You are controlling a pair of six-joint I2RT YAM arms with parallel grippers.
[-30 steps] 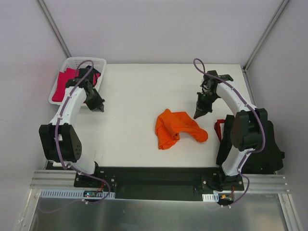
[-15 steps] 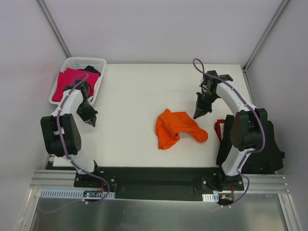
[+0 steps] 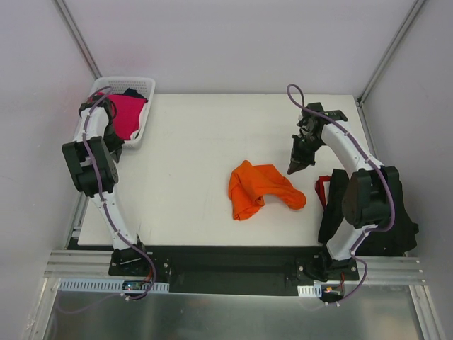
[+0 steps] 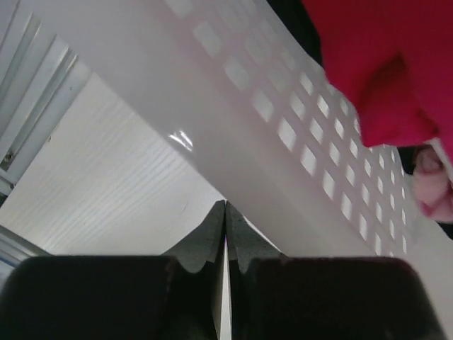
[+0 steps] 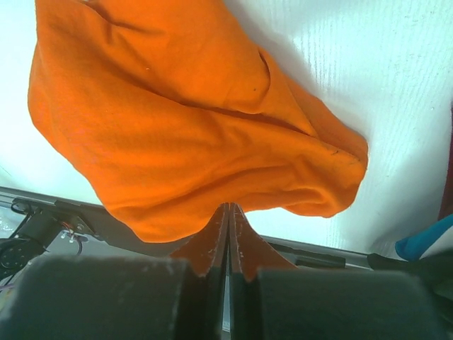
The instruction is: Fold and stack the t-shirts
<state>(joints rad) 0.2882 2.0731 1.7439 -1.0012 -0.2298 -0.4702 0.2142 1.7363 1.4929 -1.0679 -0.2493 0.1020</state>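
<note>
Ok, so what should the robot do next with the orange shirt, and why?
Probably open the right arm's jaws and lower them onto the nearest edge of the orange t-shirt. The shirt lies crumpled and unfolded on the table. The right arm points down just beside it, and its jaws are pressed shut with nothing between them, so they cannot take hold yet.
</note>
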